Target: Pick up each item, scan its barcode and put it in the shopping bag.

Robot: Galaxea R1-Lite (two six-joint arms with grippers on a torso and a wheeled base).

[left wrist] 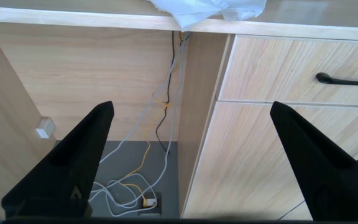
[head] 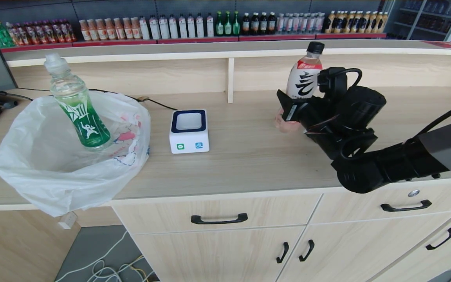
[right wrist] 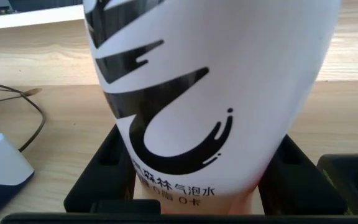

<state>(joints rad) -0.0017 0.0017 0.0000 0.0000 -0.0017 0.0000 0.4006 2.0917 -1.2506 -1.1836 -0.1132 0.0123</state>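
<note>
- The right gripper is clamped round the lower body of the white bottle, which stands upright near the worktop's back edge.
- The scanner sits mid-worktop, toward the left edge from the bottle, so the right arm is nearer.
- The left gripper is wide open and empty, below the front edge.

light wood counter, drawers with black handles, bottle shelves behind, grey floor with cables
</note>
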